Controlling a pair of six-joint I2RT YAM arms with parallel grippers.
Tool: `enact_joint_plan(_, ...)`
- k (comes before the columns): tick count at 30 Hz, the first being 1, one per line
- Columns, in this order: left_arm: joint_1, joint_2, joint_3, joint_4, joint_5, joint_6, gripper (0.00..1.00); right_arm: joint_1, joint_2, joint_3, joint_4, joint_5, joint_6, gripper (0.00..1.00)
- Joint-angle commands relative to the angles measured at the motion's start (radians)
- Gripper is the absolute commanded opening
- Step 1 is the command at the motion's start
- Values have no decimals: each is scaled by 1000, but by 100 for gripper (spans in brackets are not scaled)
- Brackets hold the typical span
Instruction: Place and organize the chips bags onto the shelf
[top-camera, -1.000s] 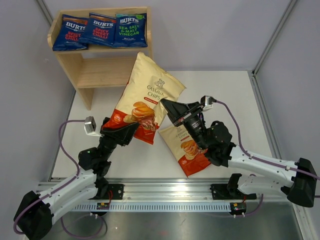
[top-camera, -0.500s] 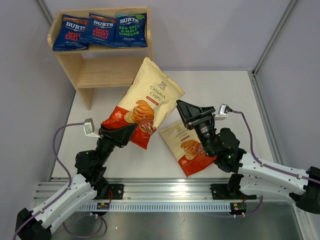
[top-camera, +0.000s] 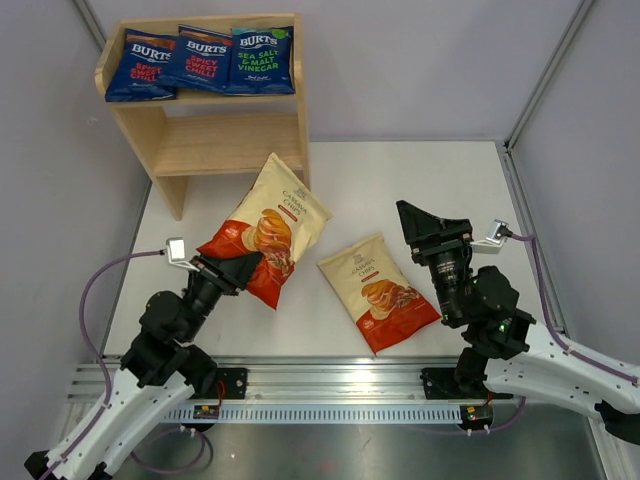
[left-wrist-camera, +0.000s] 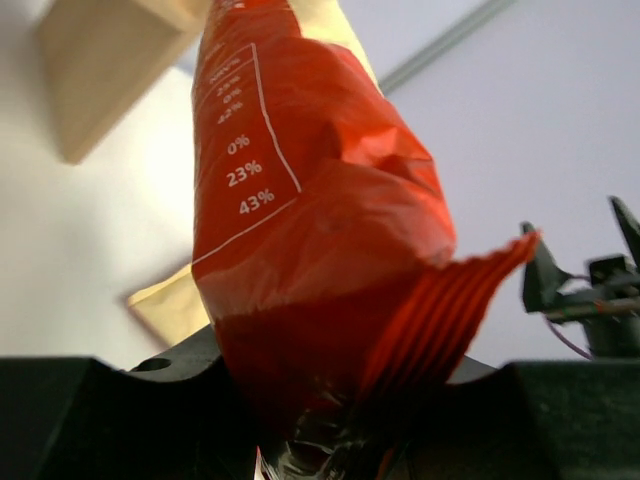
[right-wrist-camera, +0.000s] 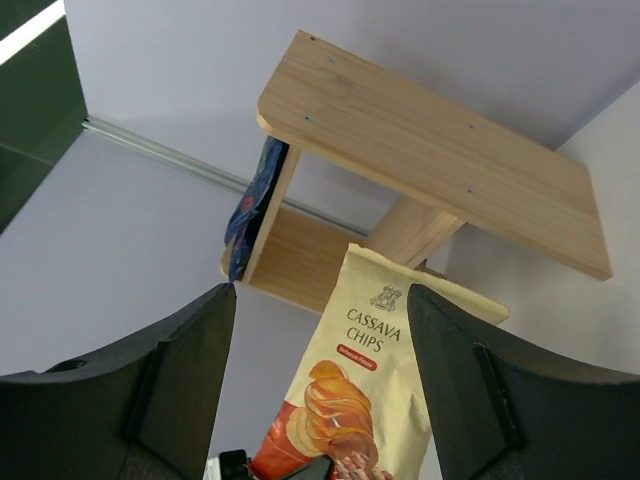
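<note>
The left fingers (top-camera: 236, 268) are clamped on the red-orange bottom end of a big glossy cream chips bag (top-camera: 268, 215) and hold it up, tilted, over the white desk (top-camera: 400, 180). The bag's long way points up and away from the fingers, toward the light wooden two-level shelf (top-camera: 215, 140). So the left arm is nearer.

Three dark blue chips bags (top-camera: 205, 58) lie in a row on top. A second cream chips bag (top-camera: 378, 290) lies flat on the desk. The right fingers (top-camera: 425, 228) are wide apart and hold nothing.

The left wrist view shows the pinch up close. The right wrist view shows the bag's top end in front of the lower level.
</note>
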Motion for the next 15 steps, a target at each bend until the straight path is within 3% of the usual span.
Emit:
enact_joint_plan(1, 2, -10, 117, -178, -165, 8, 12, 4, 2, 42, -70, 81, -80, 78)
enact_joint_plan(15, 5, 202, 332, -71, -383, 76, 9, 4, -47, 51, -140, 73, -101, 80)
